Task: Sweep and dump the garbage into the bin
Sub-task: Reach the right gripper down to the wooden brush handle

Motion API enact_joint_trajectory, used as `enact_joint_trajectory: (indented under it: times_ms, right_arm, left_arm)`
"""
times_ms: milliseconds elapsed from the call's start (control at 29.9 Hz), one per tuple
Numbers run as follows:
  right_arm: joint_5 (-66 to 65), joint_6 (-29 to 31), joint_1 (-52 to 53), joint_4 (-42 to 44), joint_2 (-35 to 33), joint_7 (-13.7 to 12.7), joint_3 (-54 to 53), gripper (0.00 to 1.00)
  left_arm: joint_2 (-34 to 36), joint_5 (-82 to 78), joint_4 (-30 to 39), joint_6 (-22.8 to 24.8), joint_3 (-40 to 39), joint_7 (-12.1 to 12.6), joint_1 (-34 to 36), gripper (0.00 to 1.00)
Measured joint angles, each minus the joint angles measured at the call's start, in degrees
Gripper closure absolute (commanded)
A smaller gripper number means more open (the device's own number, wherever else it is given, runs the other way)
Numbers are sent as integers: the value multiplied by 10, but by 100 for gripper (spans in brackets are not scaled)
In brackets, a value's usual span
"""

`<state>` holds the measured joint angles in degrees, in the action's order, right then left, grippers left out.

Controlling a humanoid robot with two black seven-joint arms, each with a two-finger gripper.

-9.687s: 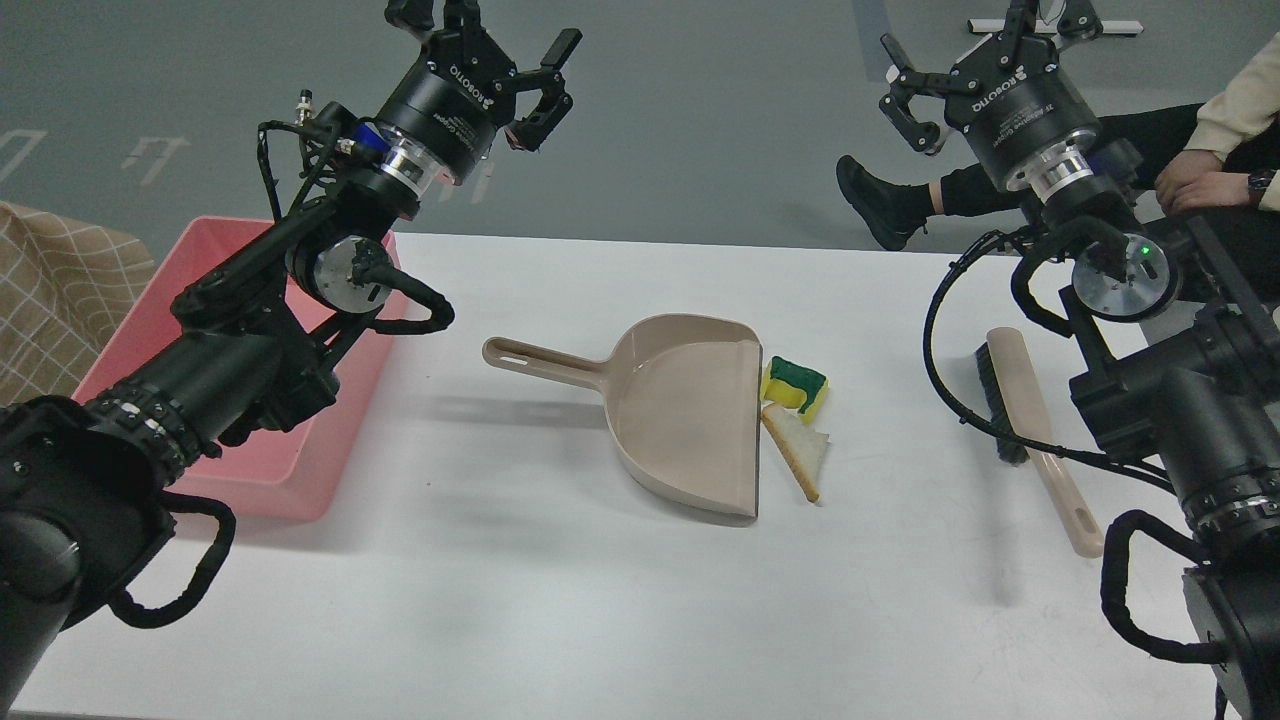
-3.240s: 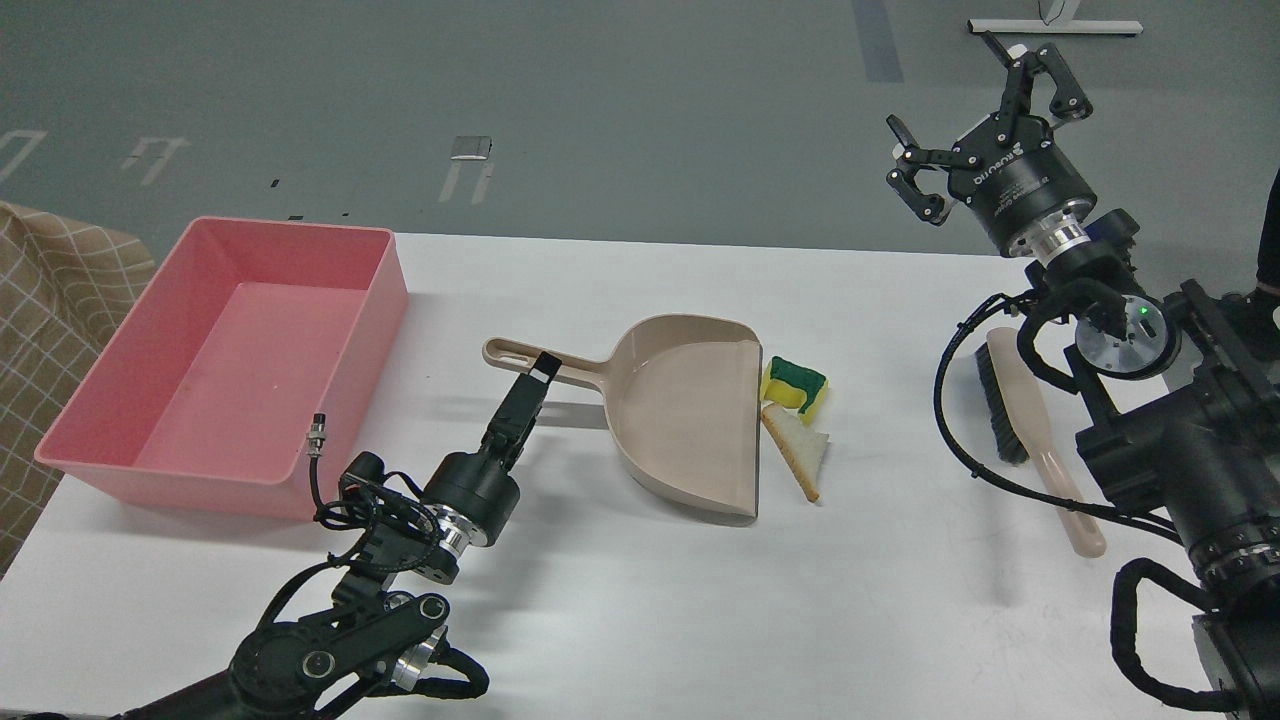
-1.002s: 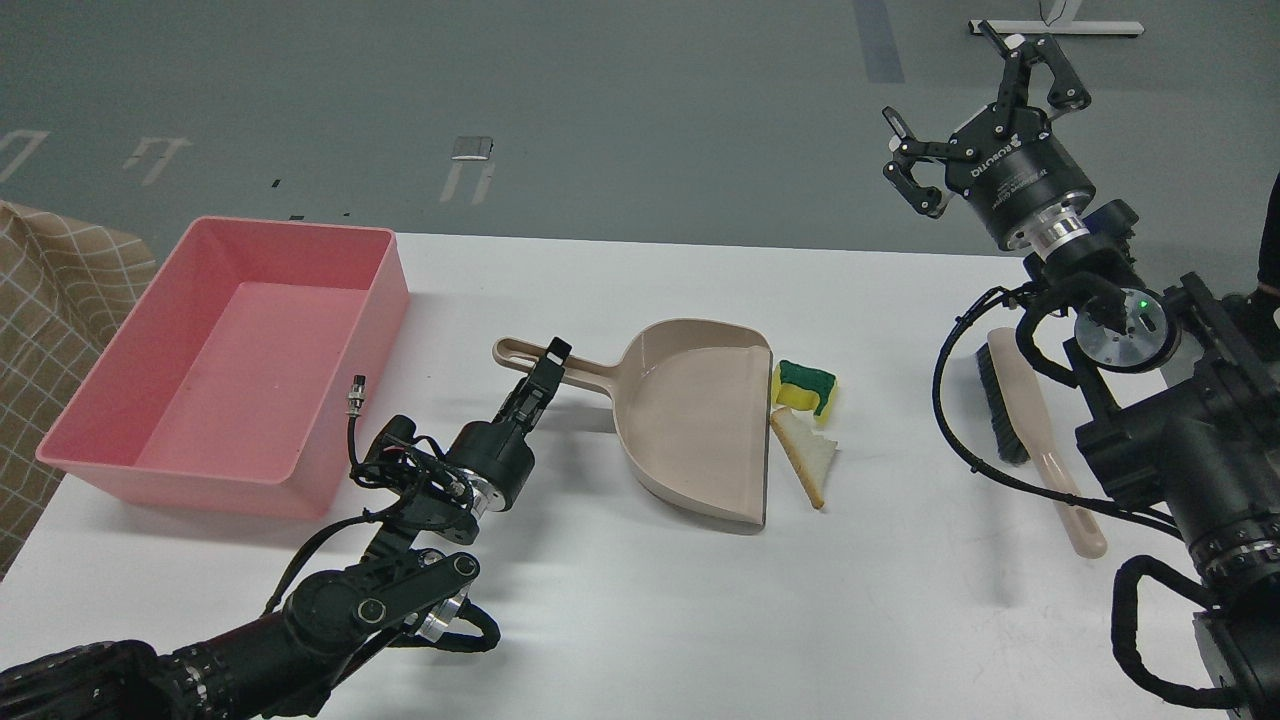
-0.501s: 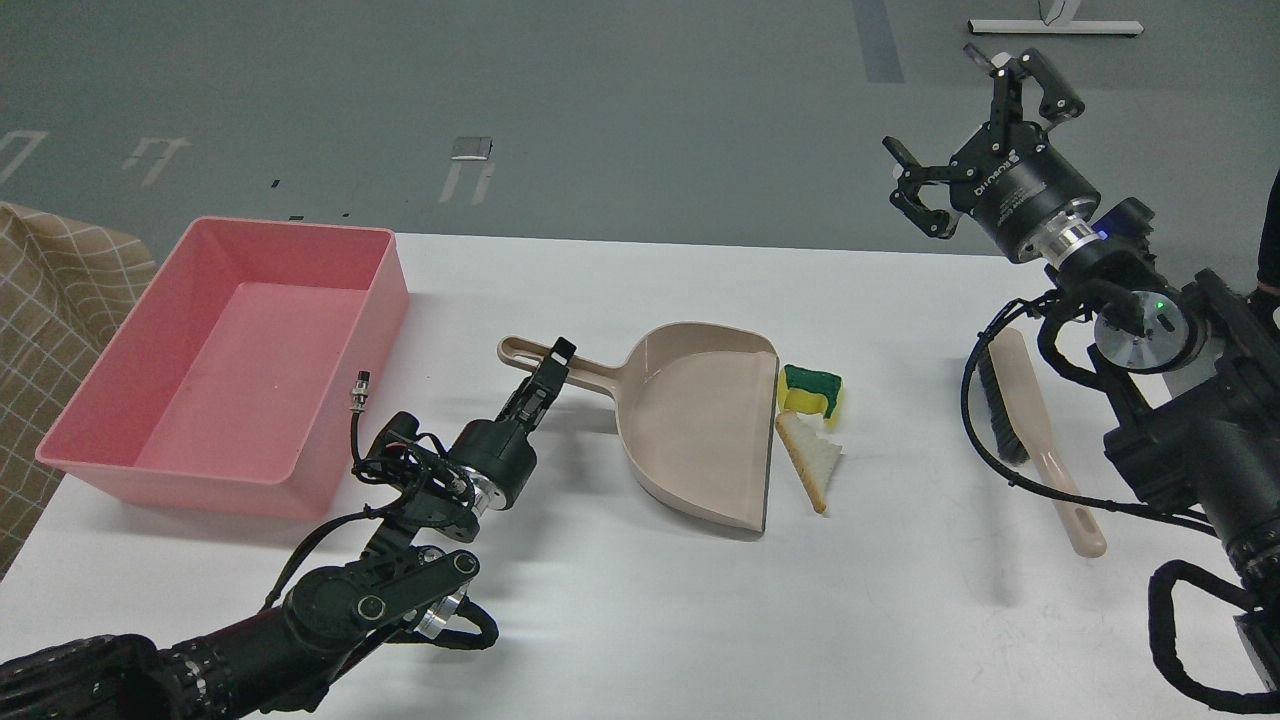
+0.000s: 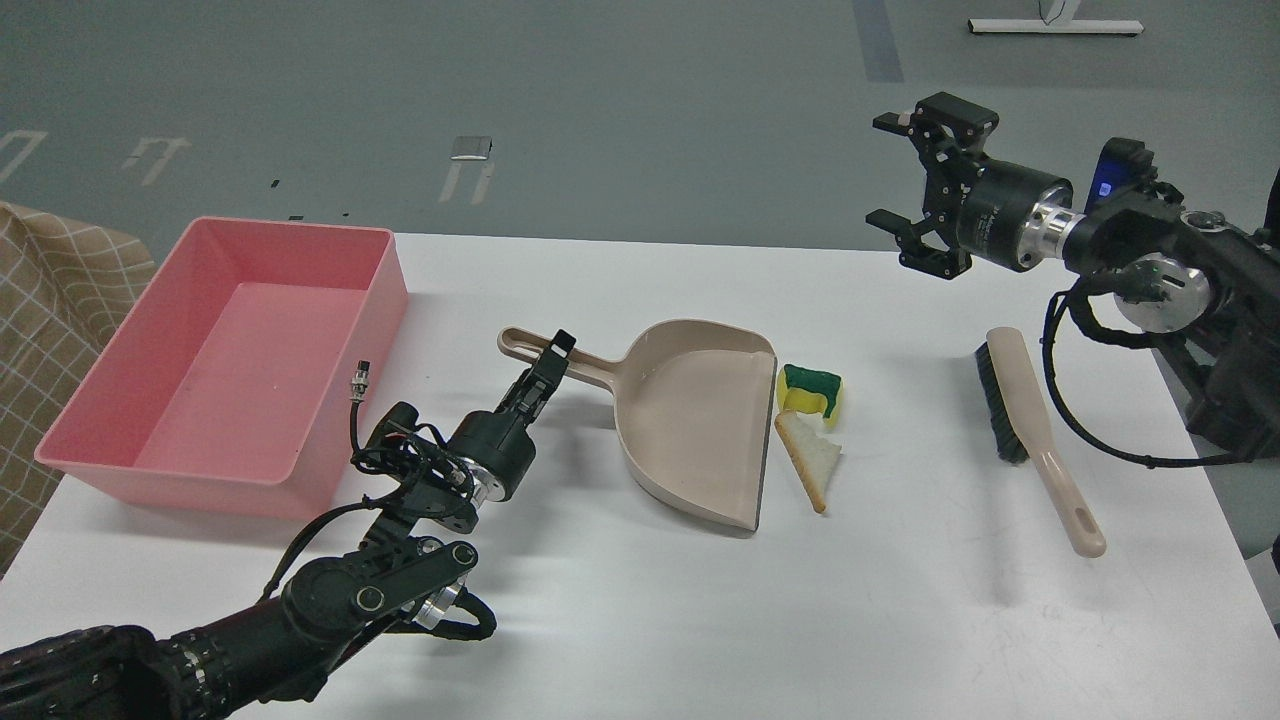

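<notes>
The garbage lies at mid-table: a yellow sponge with a green top (image 5: 812, 387) and a triangular white bread slice (image 5: 812, 460), both just right of the beige dustpan's (image 5: 690, 420) open edge. My left gripper (image 5: 550, 362) is seen edge-on and is closed around the dustpan's handle. The pink bin (image 5: 230, 350) stands at the far left and holds nothing. My right gripper (image 5: 878, 170) is open and empty. It points left, in the air over the table's far right part, well above the garbage.
A beige brush (image 5: 1035, 430) with black bristles lies on the table at the right, below my right arm. A checked cloth (image 5: 40, 320) shows at the left edge beyond the bin. The table's far edge runs behind the bin.
</notes>
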<state>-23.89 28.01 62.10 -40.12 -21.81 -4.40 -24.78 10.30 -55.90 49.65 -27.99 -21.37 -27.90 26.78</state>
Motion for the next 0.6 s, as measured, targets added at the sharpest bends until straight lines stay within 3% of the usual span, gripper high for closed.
enact_joint_trajectory:
  times_ms: [601]
  right_arm:
    - [-106, 0, 124, -15, -66, -1, 260, 2]
  left_arm:
    - [3, -1, 0, 0, 0, -1, 5, 100]
